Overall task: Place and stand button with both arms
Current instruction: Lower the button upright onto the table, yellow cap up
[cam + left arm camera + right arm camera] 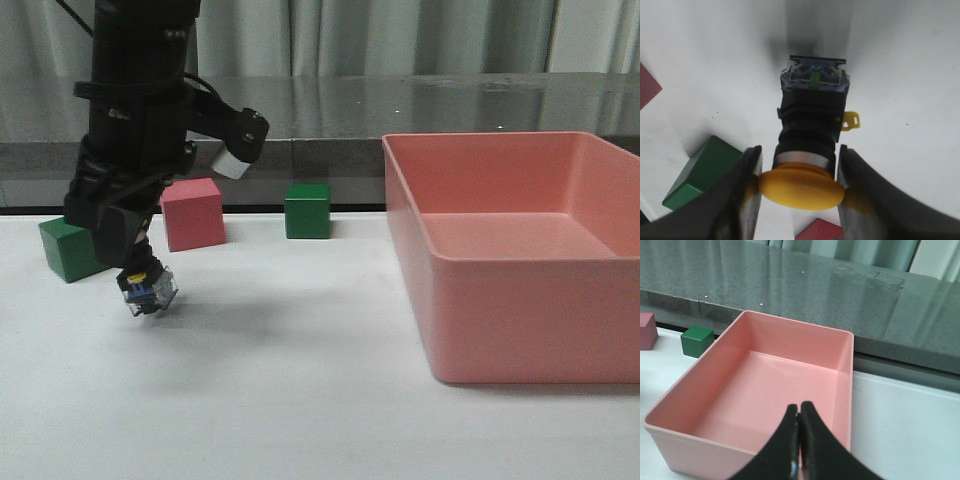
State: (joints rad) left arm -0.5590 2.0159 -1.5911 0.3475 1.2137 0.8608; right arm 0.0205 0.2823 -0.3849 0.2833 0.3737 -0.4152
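- We start at our left gripper [800, 175]: its jaws are pinched on the yellow cap end of the button [810, 135], one black finger on each side, so the part is firmly in hand.
- From the front we see the button [148, 288] hanging below the left gripper [135, 268], clear and blue base block pointing down and slightly tilted, just above the white table [300, 400] with its shadow right beneath.
- Whether the base already touches the surface we cannot quite tell; it looks a hair off the table.
- Just behind the gripper sit a green cube [68, 248] and a pink cube [193, 213], close by but not touching the button; a second green cube [307, 210] stands farther off to the side.
- Well away on the far side is the pink bin [520, 250], nothing visible inside it.
- Our right gripper [799, 440] is held up in front of that pink bin [765, 390], fingers pressed together with nothing between them.
- We judge this to be the placing step: the button is being brought down base-first to stand on the table.
- Next move, as we read it: level out the tilt so the base block meets the table flat, lower the last bit, then release gently so the top-heavy cap does not tip it, keeping clear of the cubes behind.
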